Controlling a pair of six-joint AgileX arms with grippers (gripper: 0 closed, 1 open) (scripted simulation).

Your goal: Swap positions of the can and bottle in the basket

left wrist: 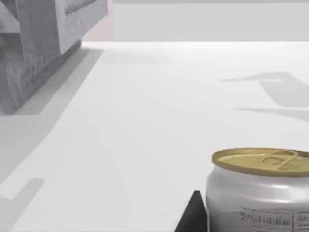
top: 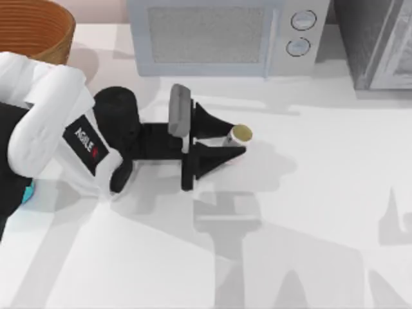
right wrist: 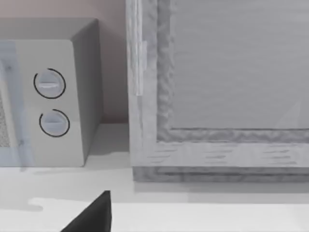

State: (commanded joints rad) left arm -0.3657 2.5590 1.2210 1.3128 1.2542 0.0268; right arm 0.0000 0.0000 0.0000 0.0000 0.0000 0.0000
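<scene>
The ribbed wicker basket (top: 32, 29) sits at the table's far left corner. The left gripper (top: 233, 143) has its tapered black fingers spread around a smooth silver can (top: 238, 135) with a gold lid, upright on bare white table (top: 309, 212), open room to the right.

Surface (top: 309, 212): plain white, flat, crossed by grey shadows. Directly on it:
- can (top: 239, 135): silver body, gold lid with pull tab, upright near the middle, slightly toward the back.
- basket (top: 38, 29): woven wicker, ribbed orange-brown inside, back left corner, cut off by the top view's edge.
- microwave (top: 225, 35): pale grey, two round dials on its right side, along the back edge, behind the can.
- grey cabinet-like unit (top: 380, 42): back right corner, just beside the microwave, with a gap between them.

Can stands well apart from basket.
</scene>
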